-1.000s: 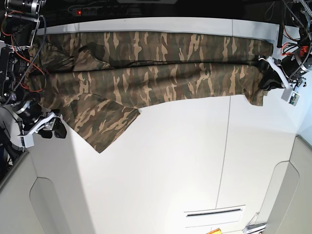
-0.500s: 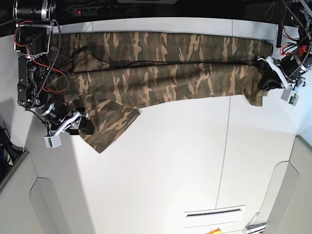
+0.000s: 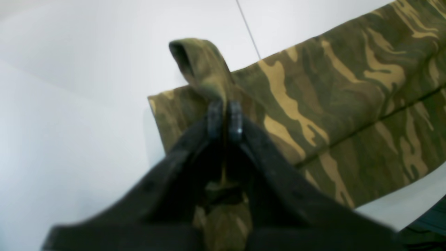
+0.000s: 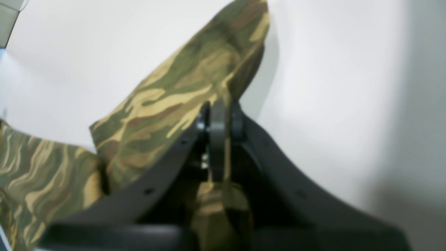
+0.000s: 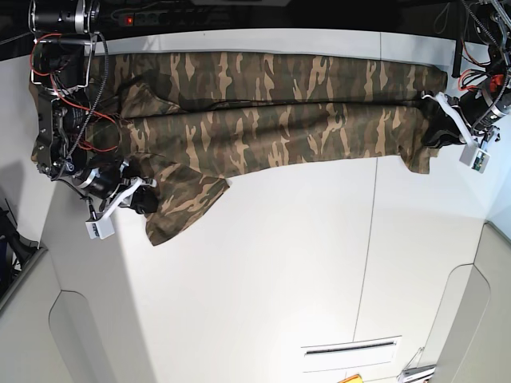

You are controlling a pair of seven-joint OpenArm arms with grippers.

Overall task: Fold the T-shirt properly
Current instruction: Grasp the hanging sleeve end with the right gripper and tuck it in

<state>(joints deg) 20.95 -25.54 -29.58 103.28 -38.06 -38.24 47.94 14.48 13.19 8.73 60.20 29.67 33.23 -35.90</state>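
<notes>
The camouflage T-shirt (image 5: 263, 120) lies stretched across the far half of the white table (image 5: 287, 271), folded lengthwise, with one sleeve (image 5: 188, 203) spread toward the front at the left. My right gripper (image 5: 144, 198) is at that sleeve's left edge, shut on a pinch of the T-shirt (image 4: 181, 97); its fingertips (image 4: 217, 116) press together with cloth between them. My left gripper (image 5: 437, 132) is at the T-shirt's right end, shut on a raised fold of the T-shirt (image 3: 204, 69); the closed fingertips (image 3: 224, 118) hold the cloth up off the table.
Black equipment and red cabling (image 5: 60, 96) of the right arm stand over the T-shirt's left end. A dark strip with a red light (image 5: 129, 17) runs along the table's far edge. A narrow slot (image 5: 351, 348) and a table seam (image 5: 369, 239) mark the near right.
My right arm swung in from the table's left edge to the sleeve, and its gripper closed on the sleeve's edge, bunching it slightly. My left gripper kept its hold and place.
</notes>
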